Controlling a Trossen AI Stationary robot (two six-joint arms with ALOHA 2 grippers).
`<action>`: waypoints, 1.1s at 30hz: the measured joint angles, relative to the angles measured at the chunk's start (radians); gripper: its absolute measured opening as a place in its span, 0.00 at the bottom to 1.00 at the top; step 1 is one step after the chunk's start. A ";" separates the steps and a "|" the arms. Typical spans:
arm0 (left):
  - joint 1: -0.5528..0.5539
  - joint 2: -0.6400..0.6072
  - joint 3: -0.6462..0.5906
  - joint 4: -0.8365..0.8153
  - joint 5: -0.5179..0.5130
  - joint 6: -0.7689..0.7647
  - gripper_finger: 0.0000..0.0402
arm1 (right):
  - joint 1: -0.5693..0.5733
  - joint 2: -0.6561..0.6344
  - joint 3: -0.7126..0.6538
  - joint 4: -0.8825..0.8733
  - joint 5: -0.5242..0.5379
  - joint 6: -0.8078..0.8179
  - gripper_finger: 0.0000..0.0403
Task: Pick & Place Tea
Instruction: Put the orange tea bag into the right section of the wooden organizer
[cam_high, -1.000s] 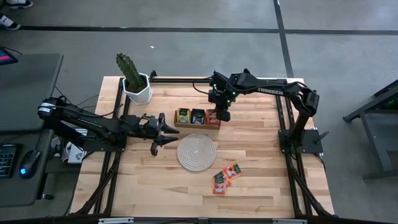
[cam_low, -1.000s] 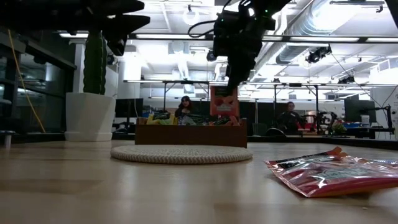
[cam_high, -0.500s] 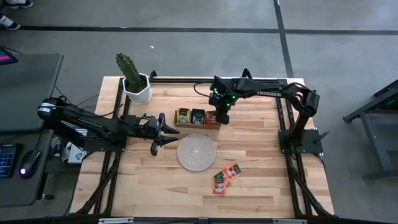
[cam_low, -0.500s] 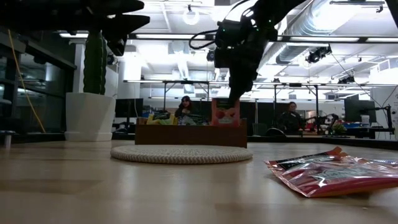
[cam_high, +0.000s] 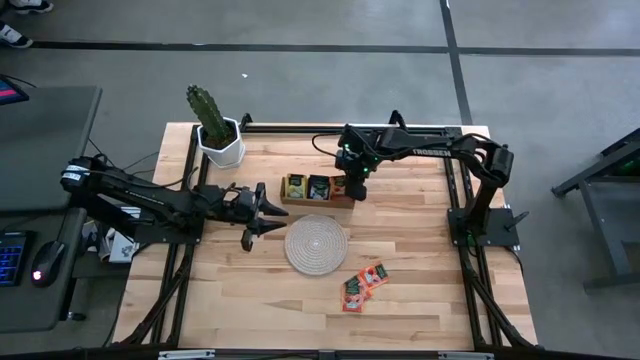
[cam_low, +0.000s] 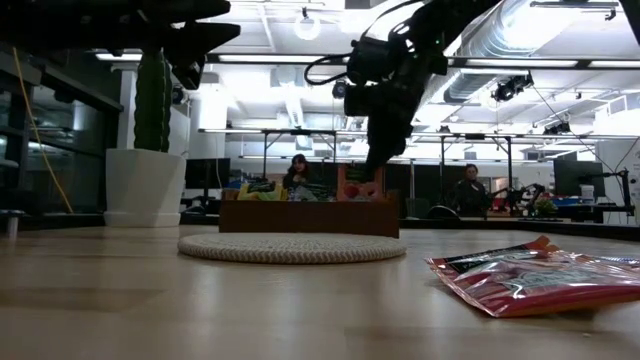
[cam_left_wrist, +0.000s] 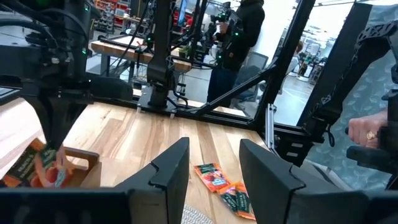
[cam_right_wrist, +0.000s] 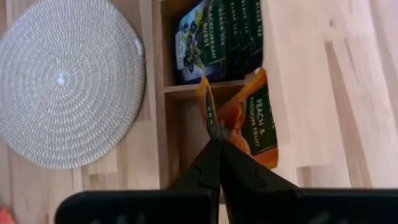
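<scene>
Placing step in hand: right gripper (cam_right_wrist: 214, 138) is clamped on an orange-red sachet (cam_right_wrist: 211, 115), lowered into the end compartment of the wooden tray (cam_high: 318, 201), beside another orange sachet (cam_right_wrist: 256, 121); next move calls for release and a straight lift; roughly three loose sachets (cam_high: 364, 283) remain beyond the round mat (cam_high: 316, 243); left gripper (cam_high: 262, 212) waits, fingers apart.

The tray (cam_high: 317, 189) sits mid-table toward the rear edge, with sachets in its compartments (cam_right_wrist: 219, 38), and the mat (cam_high: 316, 243) lies just in front of it. A plant pot (cam_high: 220, 143) stands at the rear left corner. Loose sachets (cam_high: 364, 284) lie nearer the front edge, right of the mat.
</scene>
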 joint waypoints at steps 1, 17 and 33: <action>0.000 0.000 0.000 0.000 0.000 0.000 0.35 | 0.000 0.000 0.000 0.009 0.000 0.000 0.00; 0.000 0.000 0.000 0.027 0.000 0.000 0.35 | 0.000 0.019 0.000 0.000 -0.019 0.004 0.00; 0.000 0.000 0.000 0.037 -0.001 0.007 0.35 | -0.002 0.075 0.022 0.000 -0.011 0.027 0.04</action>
